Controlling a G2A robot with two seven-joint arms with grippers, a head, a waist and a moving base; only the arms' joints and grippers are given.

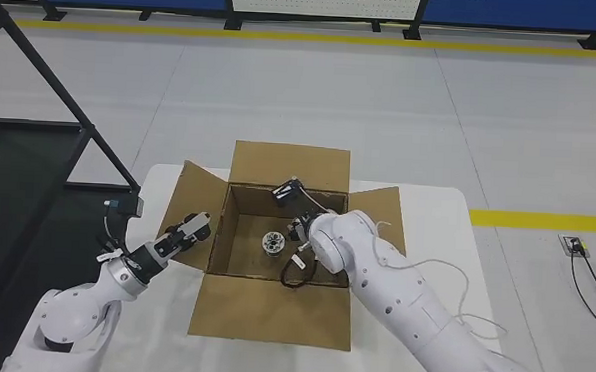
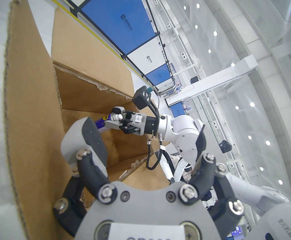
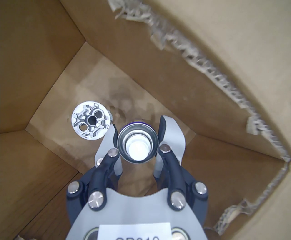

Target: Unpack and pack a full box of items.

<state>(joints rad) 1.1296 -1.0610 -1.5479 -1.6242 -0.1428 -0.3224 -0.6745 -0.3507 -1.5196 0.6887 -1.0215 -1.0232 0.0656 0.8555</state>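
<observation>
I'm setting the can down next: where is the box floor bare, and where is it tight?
Bare floor stretches from the spray can, held in the right gripper, to the box wall beyond it. It is tight between the can and the metal disc beside it. The table on the robot's right of the box is bare too.

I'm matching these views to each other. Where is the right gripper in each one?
Top view: right gripper down inside the cardboard box.
Left wrist view: gripper mid-picture, past the box flap, shut on a spray can.
Right wrist view: gripper in the foreground, clamping that can.
Shared landmark: the box.
</observation>
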